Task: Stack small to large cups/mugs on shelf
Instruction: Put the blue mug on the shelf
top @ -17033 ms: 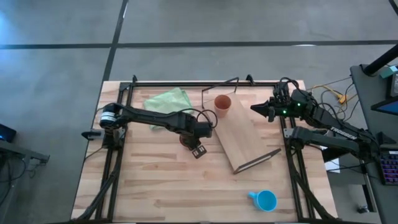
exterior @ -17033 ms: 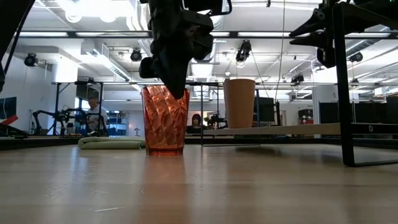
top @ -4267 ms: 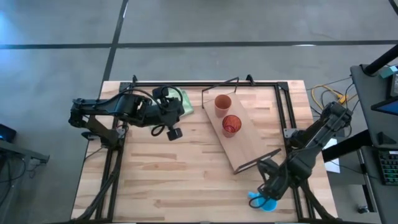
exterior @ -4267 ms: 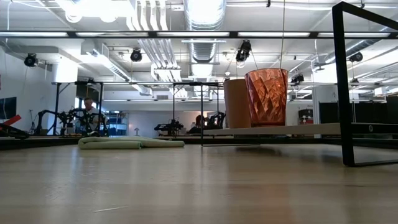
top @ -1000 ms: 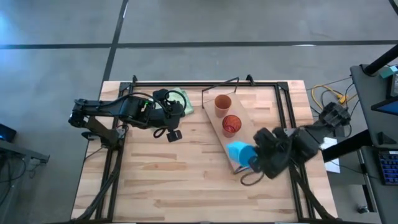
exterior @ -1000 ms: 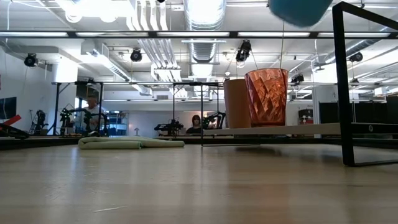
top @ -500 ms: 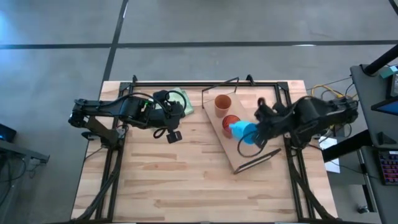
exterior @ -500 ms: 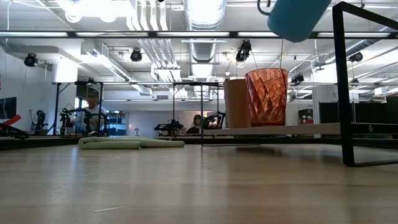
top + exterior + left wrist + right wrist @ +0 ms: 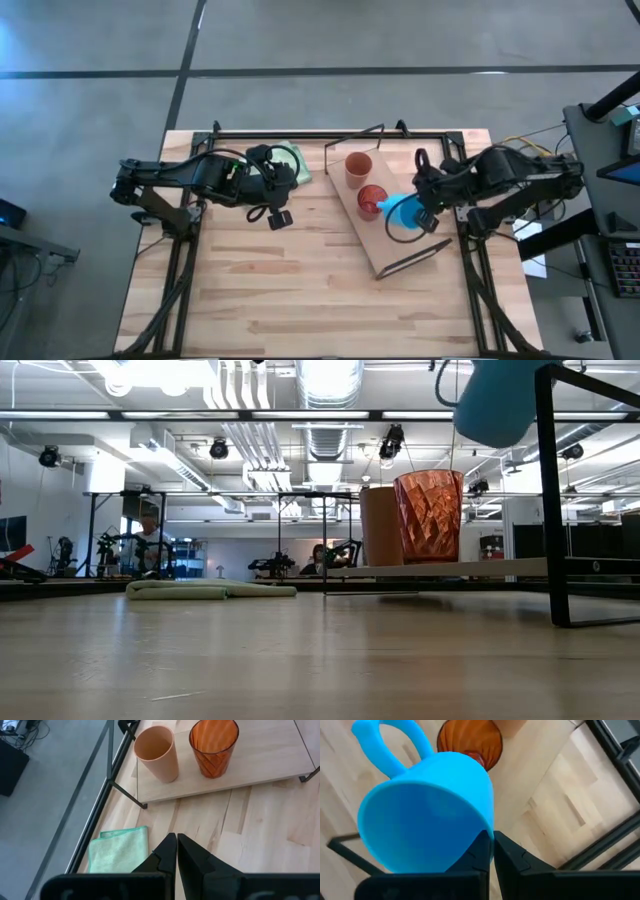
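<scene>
The tan-orange cup (image 9: pixel 357 166) and the red-orange cup (image 9: pixel 371 201) stand upright side by side on the light wooden shelf (image 9: pixel 400 255); both also show in the low view, the tan-orange cup (image 9: pixel 379 525) and the red-orange cup (image 9: pixel 430 515). My right gripper (image 9: pixel 425 216) is shut on the blue mug (image 9: pixel 403 211), above the shelf right beside the red-orange cup (image 9: pixel 470 740). The mug (image 9: pixel 495 400) hangs high above the board (image 9: pixel 440 568). My left gripper (image 9: pixel 176 838) is shut and empty over the table, left of the shelf. My right gripper pinches the blue mug's wall at its rim (image 9: pixel 489 831), one finger inside (image 9: pixel 477 851) and one outside (image 9: pixel 511 853), on the side away from the handle (image 9: pixel 395 745). The fingers come from the table's right side. The mug is lifted clear and tilted, its handle toward the red-orange cup.
A pale green folded cloth (image 9: pixel 289 160) lies at the far left of the table, near my left gripper. Dark wire frames (image 9: pixel 415 258) stand at the shelf's ends. A black metal frame (image 9: pixel 460 180) runs around the table's edges.
My right gripper has carried the blue mug from over the shelf's near end toward the far edge, up beside the red-orange cup. It has turned on the way, and the mug has come down a little, more upright than before.
</scene>
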